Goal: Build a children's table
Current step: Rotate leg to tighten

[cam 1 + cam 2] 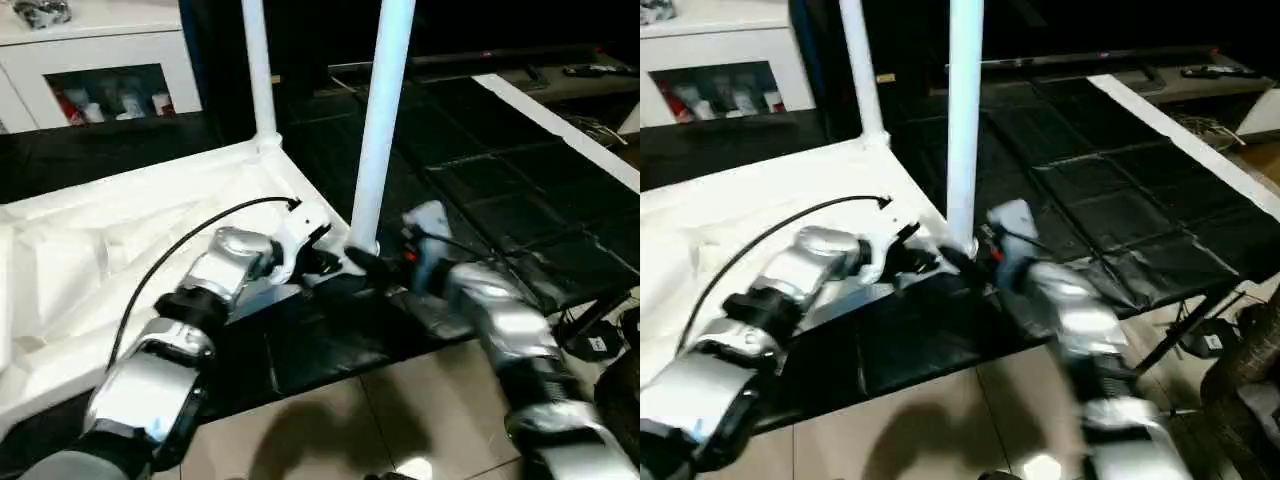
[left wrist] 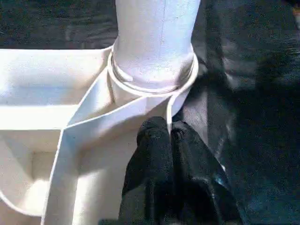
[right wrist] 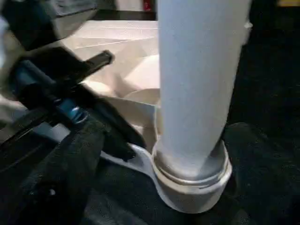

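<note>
Head views: I see the white tabletop (image 1: 120,230) lying upside down on black mats (image 1: 480,200), ribbed underside up, its long axis running from my near left toward the far middle. Two white legs stand upright in its corner sockets, long axes vertical, thin ends out of frame above: the far leg (image 1: 257,70) at the far corner, the near leg (image 1: 381,120) at the corner closest to both grippers. The left gripper (image 1: 322,262) sits at the tabletop rim just beside the near leg's base. The right gripper (image 1: 372,266) is at that base from the other side; its forearm is blurred. A white glass-door cabinet (image 1: 100,60) stands at far left. Tiled floor (image 1: 340,420) in the foreground.

Left wrist view: the left fingers (image 2: 157,150) are pressed together, pinching the thin rim of the tabletop right next to the corner socket (image 2: 154,86), where the near leg is seated.

Right wrist view: near leg fully in its socket, vertical. Both right fingers show, one on each side of the socket, apart from the leg; I read the jaws as spread wide, holding nothing.
</note>
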Robot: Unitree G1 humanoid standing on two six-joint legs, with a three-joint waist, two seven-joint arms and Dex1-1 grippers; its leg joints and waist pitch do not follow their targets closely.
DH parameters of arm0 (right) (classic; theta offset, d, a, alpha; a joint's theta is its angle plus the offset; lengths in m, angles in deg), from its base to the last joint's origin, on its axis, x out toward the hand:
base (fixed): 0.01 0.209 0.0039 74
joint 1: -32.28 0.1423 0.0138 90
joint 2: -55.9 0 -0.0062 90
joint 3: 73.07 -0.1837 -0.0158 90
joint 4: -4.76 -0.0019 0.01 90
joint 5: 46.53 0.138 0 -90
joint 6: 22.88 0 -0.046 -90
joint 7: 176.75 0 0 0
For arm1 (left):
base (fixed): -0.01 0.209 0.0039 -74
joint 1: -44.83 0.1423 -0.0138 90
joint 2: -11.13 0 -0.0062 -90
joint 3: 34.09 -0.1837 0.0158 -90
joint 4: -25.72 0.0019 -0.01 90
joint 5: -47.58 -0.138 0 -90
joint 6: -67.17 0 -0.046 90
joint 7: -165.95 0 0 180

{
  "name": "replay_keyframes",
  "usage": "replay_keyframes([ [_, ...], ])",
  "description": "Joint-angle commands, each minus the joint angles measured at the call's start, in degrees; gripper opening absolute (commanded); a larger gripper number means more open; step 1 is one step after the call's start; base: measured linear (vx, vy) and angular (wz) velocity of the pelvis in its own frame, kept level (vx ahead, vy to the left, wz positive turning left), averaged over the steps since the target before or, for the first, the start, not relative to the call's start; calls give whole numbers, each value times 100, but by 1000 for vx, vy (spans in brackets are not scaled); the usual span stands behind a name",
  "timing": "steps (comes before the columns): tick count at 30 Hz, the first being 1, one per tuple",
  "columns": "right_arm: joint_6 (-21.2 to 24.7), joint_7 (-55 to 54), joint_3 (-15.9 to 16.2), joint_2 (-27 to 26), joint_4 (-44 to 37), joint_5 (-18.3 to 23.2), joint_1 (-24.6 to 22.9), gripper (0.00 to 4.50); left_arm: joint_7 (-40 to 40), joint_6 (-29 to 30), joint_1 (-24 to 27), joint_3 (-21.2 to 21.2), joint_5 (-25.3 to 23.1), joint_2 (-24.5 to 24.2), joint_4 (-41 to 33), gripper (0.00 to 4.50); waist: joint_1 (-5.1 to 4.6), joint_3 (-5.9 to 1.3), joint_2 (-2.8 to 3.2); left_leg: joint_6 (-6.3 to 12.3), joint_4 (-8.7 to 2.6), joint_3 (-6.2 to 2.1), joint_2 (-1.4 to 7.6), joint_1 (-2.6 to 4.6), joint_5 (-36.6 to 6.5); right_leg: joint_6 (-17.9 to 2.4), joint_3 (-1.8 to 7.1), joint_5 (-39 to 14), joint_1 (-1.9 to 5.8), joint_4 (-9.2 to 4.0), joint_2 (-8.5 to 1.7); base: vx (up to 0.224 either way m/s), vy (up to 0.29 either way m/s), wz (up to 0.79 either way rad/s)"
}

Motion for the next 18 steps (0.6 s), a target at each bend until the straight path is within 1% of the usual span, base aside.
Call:
replay_keyframes([
  [1, 114, 534, 146, 246, -259, 113, -23, 447, 593, -229, 60, -273, -49, -47, -190, 0, 29, -433, 32, 530, -341, 133, -65, -38, -702, -1571, 243, -591, 500, -376, -196, 0, 0, 0],
  [2, 128, 742, 191, 385, -322, 113, -34, 447, 765, -312, 72, -344, -81, -107, -197, 0, 40, -434, 30, 524, -344, 129, -63, -33, -723, -1559, 240, -619, 504, -385, -197, 0, 0, 0],
  [3, 131, 784, 200, 413, -335, 113, -37, 447, 800, -328, 74, -358, -87, -119, -198, 0, 64, -434, 27, 525, -348, 130, -46, -18, -741, -1575, 243, -607, 494, -380, -197, 0, 0, 0],
  [4, 131, 784, 200, 413, -335, 113, -37, 447, 800, -328, 74, -358, -87, -119, -198, 0, 66, -427, 32, 526, -348, 141, -41, -13, -746, -1581, 250, -583, 477, -381, -193, 0, 0, 0],
  [5, 130, 1036, 254, 569, -384, 114, -42, 447, 1000, -488, 93, -446, -129, -190, -210, 0, 77, -425, 32, 502, -351, 138, -38, -13, -760, -1579, 248, -593, 478, -375, -198, 0, 0, 0],
  [6, 188, 1259, 308, 701, -436, 156, -46, 447, 1187, -571, 106, -511, -140, -248, -224, 0, 97, -429, 14, 505, -353, 135, -38, -19, -783, -1557, 242, -643, 492, -378, -198, 0, 0, 0],
  [7, 215, 1611, 410, 859, -473, 193, -33, 447, 1527, -708, 132, -603, -123, -328, -273, 0, 123, -428, 27, 493, -353, 138, -32, -9, -781, -1547, 244, -678, 482, -374, -200, 0, 0, 0],
  [8, 215, 1611, 410, 859, -473, 193, -33, 447, 1527, -708, 132, -603, -123, -328, -273, 0, 162, -429, 11, 503, -349, 138, -27, -17, -769, -1546, 242, -698, 493, -374, -205, 0, 0, 0],
  [9, 239, 1940, 499, 982, -475, 225, -8, 447, 1879, -815, 158, -710, -108, -411, -343, 0, 177, -428, 6, 499, -350, 143, -25, -20, -746, -1537, 244, -688, 487, -368, -205, 0, 0, 0],
  [10, 251, 2124, 545, 1040, -464, 237, 14, 447, 2077, -884, 169, -785, -112, -464, -382, 0, 211, -438, 14, 505, -347, 139, -16, -12, -733, -1547, 241, -658, 488, -359, -215, 0, 0, 0],
  [11, 254, 2331, 611, 1112, -436, 239, 50, 447, 2313, -985, 182, -885, -124, -530, -428, 0, 211, -432, -7, 514, -348, 147, -15, -19, -727, -1547, 244, -644, 480, -358, -211, 0, 0, 0],
  [12, 254, 2331, 611, 1112, -436, 239, 50, 447, 2313, -985, 182, -885, -124, -530, -428, 0, 225, -436, -4, 519, -349, 140, -13, -20, -728, -1553, 239, -652, 484, -351, -217, 0, 0, 0],
  [15, 111, 2551, 720, 1153, -255, 161, 151, 447, 2682, -1174, 193, -1089, -186, -631, -514, 0, 264, -430, -2, 460, -354, 144, -4, -13, -725, -1523, 241, -759, 463, -352, -231, 0, 0, 0],
  [16, 111, 2551, 720, 1153, -255, 161, 151, 447, 2682, -1174, 193, -1089, -186, -631, -514, 0, 269, -429, -23, 458, -354, 147, -6, -17, -734, -1502, 240, -809, 464, -362, -229, 0, 0, 0],
  [17, 25, 2664, 744, 1146, -213, 177, 178, 447, 2829, -1237, 202, -1167, -203, -660, -554, 0, 299, -431, -7, 426, -354, 150, 0, -1, -755, -1481, 245, -871, 448, -366, -237, 0, 0, 0],
  [18, -9, 2745, 759, 1137, -184, 198, 201, 431, 2934, -1286, 213, -1228, -216, -678, -590, 0, 305, -432, -7, 417, -359, 153, 6, 7, -754, -1487, 247, -866, 447, -358, -233, 0, 0, 0],
])
